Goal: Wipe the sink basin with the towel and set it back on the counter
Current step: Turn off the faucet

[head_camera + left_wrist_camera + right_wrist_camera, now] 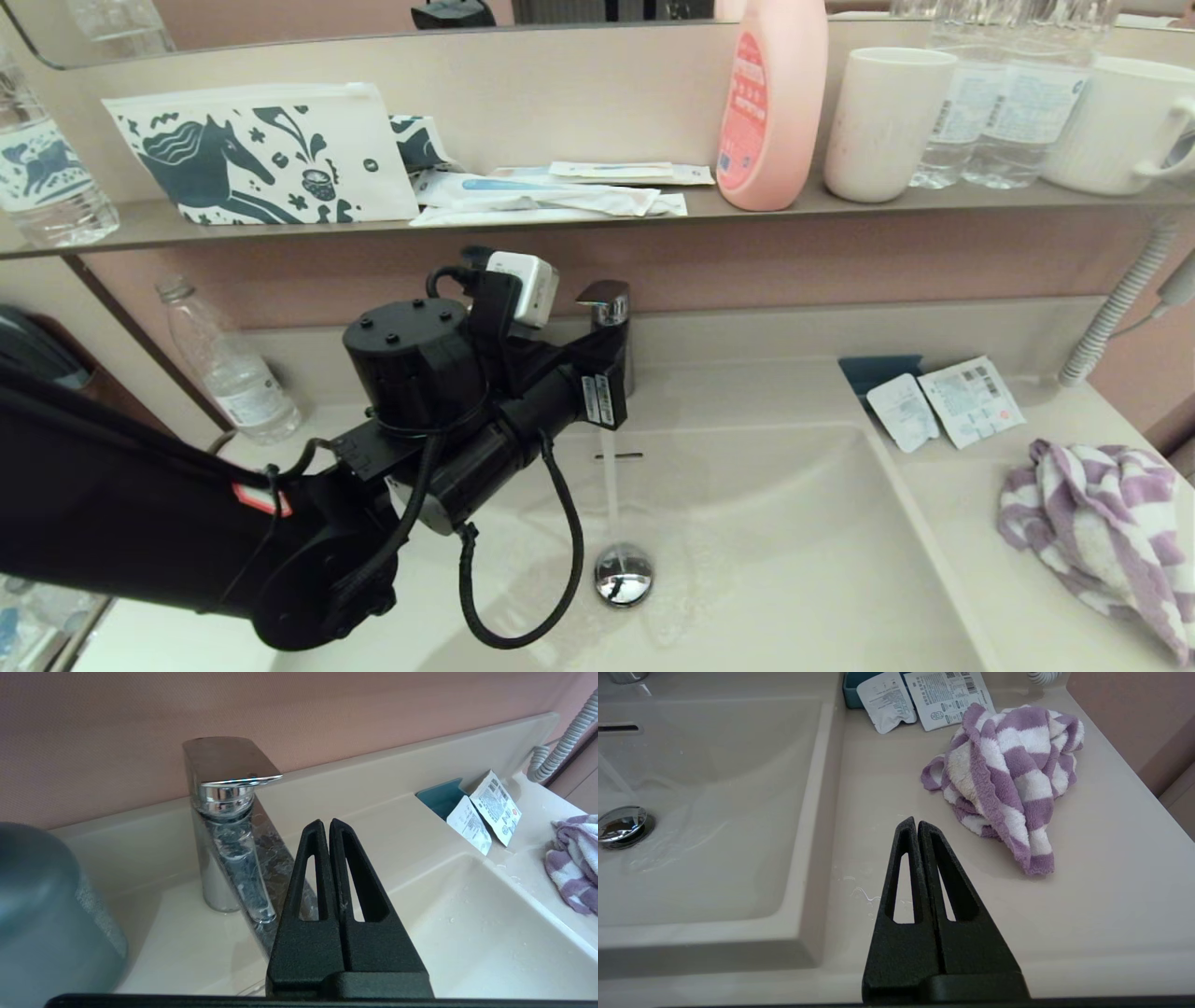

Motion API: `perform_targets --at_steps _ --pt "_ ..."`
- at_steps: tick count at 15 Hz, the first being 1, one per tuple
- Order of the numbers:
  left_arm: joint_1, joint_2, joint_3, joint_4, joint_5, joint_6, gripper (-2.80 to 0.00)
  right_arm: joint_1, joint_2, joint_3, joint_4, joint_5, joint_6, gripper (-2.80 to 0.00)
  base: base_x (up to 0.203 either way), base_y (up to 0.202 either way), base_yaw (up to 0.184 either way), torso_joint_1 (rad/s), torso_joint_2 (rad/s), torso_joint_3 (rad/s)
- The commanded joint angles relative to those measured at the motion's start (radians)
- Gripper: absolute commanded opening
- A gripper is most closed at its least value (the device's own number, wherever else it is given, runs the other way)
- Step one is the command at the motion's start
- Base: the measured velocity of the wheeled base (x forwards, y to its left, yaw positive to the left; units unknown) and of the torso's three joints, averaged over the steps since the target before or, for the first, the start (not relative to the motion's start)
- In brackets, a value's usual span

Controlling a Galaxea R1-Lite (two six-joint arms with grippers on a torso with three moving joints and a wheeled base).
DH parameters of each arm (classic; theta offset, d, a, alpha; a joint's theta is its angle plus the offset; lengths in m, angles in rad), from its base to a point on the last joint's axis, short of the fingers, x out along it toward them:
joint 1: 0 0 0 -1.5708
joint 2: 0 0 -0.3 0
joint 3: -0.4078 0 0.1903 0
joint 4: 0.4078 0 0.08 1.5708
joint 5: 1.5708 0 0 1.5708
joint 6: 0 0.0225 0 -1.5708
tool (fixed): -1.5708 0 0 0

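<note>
Chrome faucet (pixel 224 812) runs water into the sink basin (pixel 794 523), with the left gripper (pixel 325 826) beside its lever, jaws pressed together, empty. Wiping looks unstarted. Right of the basin's raised rim, the towel (pixel 1004 779) lies bunched on the counter (pixel 1087 896); right gripper (pixel 913 823), closed and empty, has bare counter around it.

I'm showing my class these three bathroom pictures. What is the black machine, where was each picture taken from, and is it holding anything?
It is a two-armed robot. The wide picture comes from its head camera; the other two from cameras on its wrists, behind each hand. The left hand, shut and empty, is by the tap, which runs water into the basin. The right hand, also shut and empty, is above the counter near the striped towel. Sachets lie behind the towel.
</note>
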Motion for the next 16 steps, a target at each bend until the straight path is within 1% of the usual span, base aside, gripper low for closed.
perform_targets --at_steps 1,4,7,11,13,14,16 --pt "-0.002 -0.019 0.005 -0.004 0.001 -0.001 -2.80 0.000 0.000 0.000 0.000 0.000 0.000 -2.80 0.000 0.000 0.000 0.000 0.00 0.000" --pt "0.010 -0.033 -0.019 -0.004 0.000 0.001 -2.80 0.000 0.000 0.000 0.000 0.000 0.000 -2.80 0.000 0.000 0.000 0.000 0.00 0.000" --pt "0.038 -0.015 -0.071 0.002 -0.010 0.014 -2.80 0.000 0.000 0.000 0.000 0.000 0.000 -2.80 0.000 0.000 0.000 0.000 0.00 0.000" --pt "0.059 0.005 -0.144 0.099 -0.054 0.019 -2.80 0.000 0.000 0.000 0.000 0.000 0.000 -2.80 0.000 0.000 0.000 0.000 0.00 0.000" --pt "0.085 0.037 -0.169 0.105 -0.057 0.031 -2.80 0.000 0.000 0.000 0.000 0.000 0.000 -2.80 0.000 0.000 0.000 0.000 0.00 0.000" --pt "0.098 0.042 -0.170 0.105 -0.065 0.037 -2.80 0.000 0.000 0.000 0.000 0.000 0.000 -2.80 0.000 0.000 0.000 0.000 0.00 0.000" --pt "0.099 0.037 -0.147 0.102 -0.081 0.038 -2.80 0.000 0.000 0.000 0.000 0.000 0.000 -2.80 0.000 0.000 0.000 0.000 0.00 0.000"
